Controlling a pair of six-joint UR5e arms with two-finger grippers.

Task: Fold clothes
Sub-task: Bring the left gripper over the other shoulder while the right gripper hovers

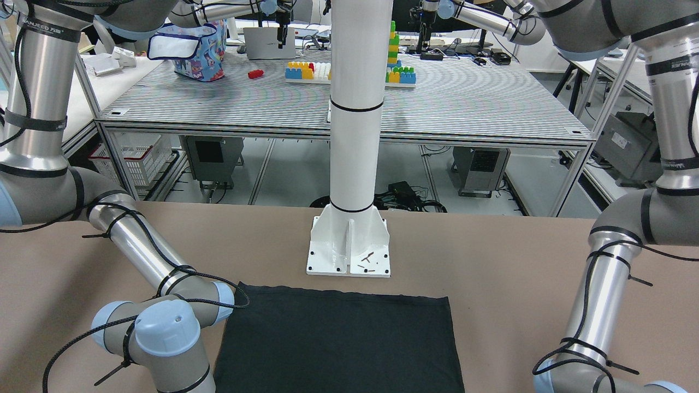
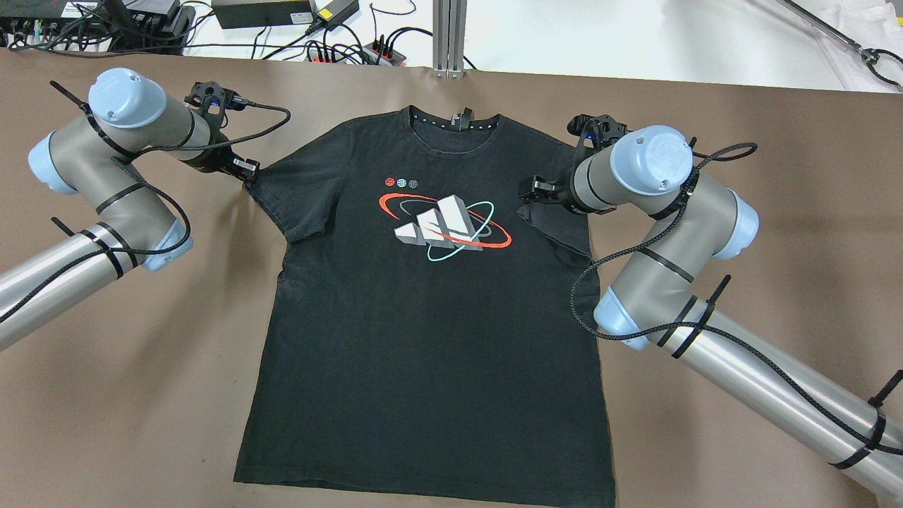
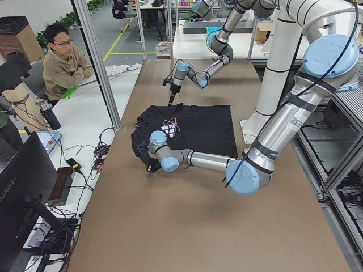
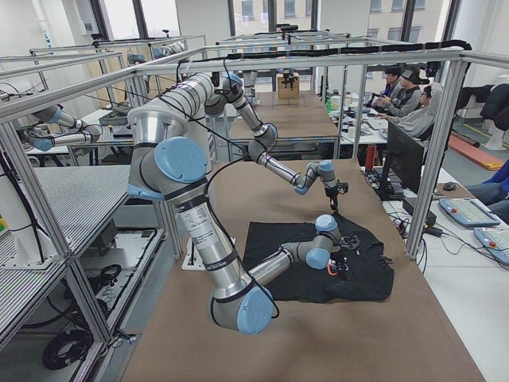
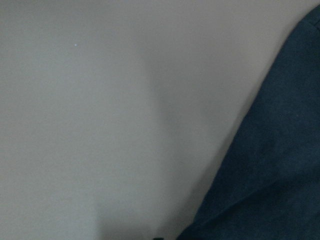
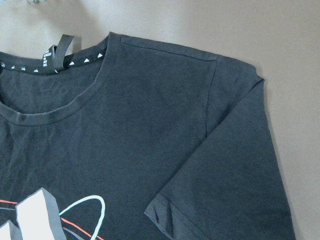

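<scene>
The clothes are one black T-shirt (image 2: 423, 339) with a white, red and teal print on its chest. It lies flat, face up, with the collar at the far side. My left gripper (image 2: 243, 169) is low at the tip of the shirt's left sleeve, and it is nearly shut. The left wrist view shows only table and dark fabric (image 5: 270, 190). My right gripper (image 2: 534, 194) is over the right sleeve (image 6: 225, 165), which lies folded inward over the body. Its fingers are hidden, so I cannot tell its state.
The white pillar (image 1: 355, 109) stands on its base plate (image 1: 349, 245) just behind the shirt's bottom hem (image 1: 338, 344). Cables and power strips (image 2: 338, 49) lie beyond the table's far edge. A person (image 3: 65, 62) sits past that edge.
</scene>
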